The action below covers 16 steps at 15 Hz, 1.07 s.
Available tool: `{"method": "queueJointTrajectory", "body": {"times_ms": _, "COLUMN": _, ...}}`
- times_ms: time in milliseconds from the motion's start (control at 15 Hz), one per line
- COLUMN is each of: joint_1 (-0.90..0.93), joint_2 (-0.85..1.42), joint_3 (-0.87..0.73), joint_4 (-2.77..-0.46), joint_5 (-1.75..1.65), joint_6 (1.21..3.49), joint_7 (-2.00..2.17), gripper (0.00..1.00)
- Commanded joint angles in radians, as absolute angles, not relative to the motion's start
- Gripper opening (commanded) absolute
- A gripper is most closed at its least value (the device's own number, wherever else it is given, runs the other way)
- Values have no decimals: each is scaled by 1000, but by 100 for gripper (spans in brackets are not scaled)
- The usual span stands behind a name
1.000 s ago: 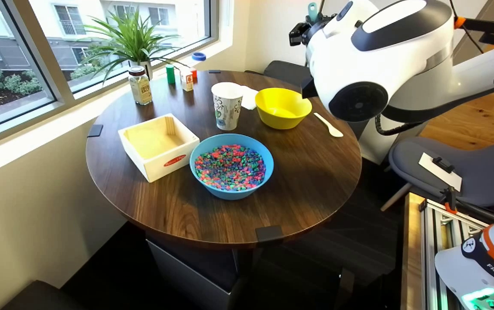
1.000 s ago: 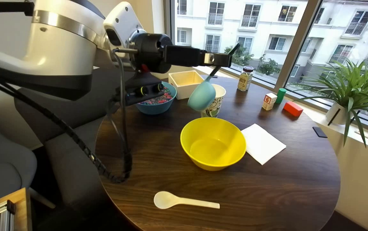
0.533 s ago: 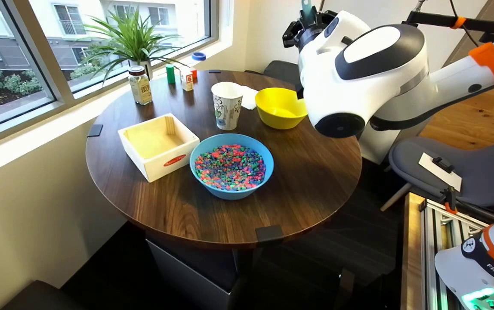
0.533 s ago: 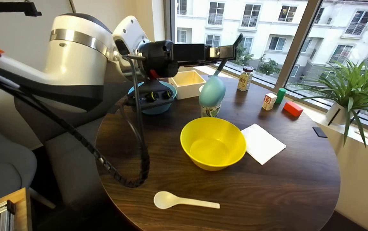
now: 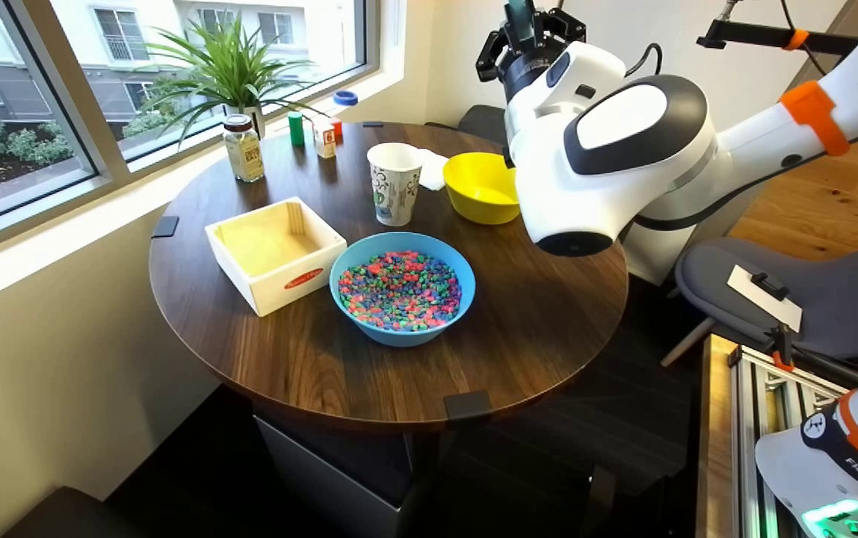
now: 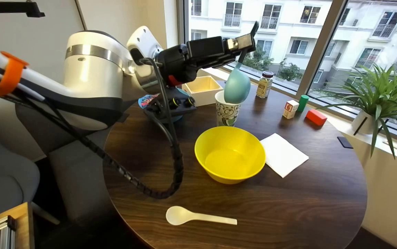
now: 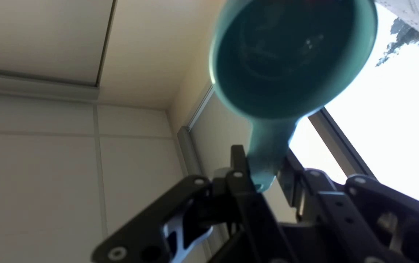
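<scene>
My gripper (image 7: 264, 157) is shut on the handle of a teal scoop (image 7: 268, 140), which stands between its two fingers in the wrist view. The scoop's hollow faces the wrist camera; inside it looks dark, with a trace of red at the top edge and few specks. In an exterior view the scoop's rounded back (image 6: 237, 86) hangs below the fingertips, and it overlaps the rim of a patterned paper cup (image 6: 227, 116) from that angle. A yellow bowl (image 6: 229, 174) sits in front of the cup and looks empty. Colourful pellets fill a blue bowl (image 5: 399, 338), mostly hidden behind the wrist in that exterior view.
A wooden box (image 5: 291, 278) stands beside the blue bowl. Around the table are a spice jar (image 6: 264, 85), a letter block (image 6: 290, 109), a green cylinder (image 6: 303, 103), a red block (image 6: 316, 117), a white napkin (image 6: 283, 155) and a pale spoon (image 6: 205, 217). A plant (image 6: 364, 121) and windows lie beyond.
The gripper has risen with the scoop still in it, tilting upward and shifting toward the window side. The scoop's bowl has swung so its back shows more. Objects on the table have stayed put.
</scene>
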<state>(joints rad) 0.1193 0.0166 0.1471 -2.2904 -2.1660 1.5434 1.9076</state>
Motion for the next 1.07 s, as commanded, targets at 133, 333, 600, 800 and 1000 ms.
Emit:
{"method": "queueJointTrajectory", "body": {"times_ms": 133, "joint_1": 127, "joint_2": 32, "joint_3": 144, "joint_4": -2322, "joint_5": -2261, "joint_6": 1459, "joint_7": 1915, "gripper": 6}}
{"method": "queueJointTrajectory", "body": {"times_ms": 333, "joint_1": 125, "joint_2": 34, "joint_3": 143, "joint_4": -2341, "joint_5": -2293, "joint_6": 1415, "joint_7": 1910, "gripper": 6}}
{"method": "queueJointTrajectory", "body": {"times_ms": 600, "joint_1": 124, "joint_2": 40, "joint_3": 141, "joint_4": -2367, "joint_5": -2347, "joint_6": 1366, "joint_7": 1904, "gripper": 6}}
{"method": "queueJointTrajectory", "body": {"times_ms": 800, "joint_1": 121, "joint_2": 43, "joint_3": 137, "joint_4": -2384, "joint_5": -2394, "joint_6": 1339, "joint_7": 1896, "gripper": 6}}
{"method": "queueJointTrajectory", "body": {"times_ms": 1000, "joint_1": 118, "joint_2": 45, "joint_3": 132, "joint_4": -2395, "joint_5": -2427, "joint_6": 1328, "joint_7": 1890, "gripper": 6}}
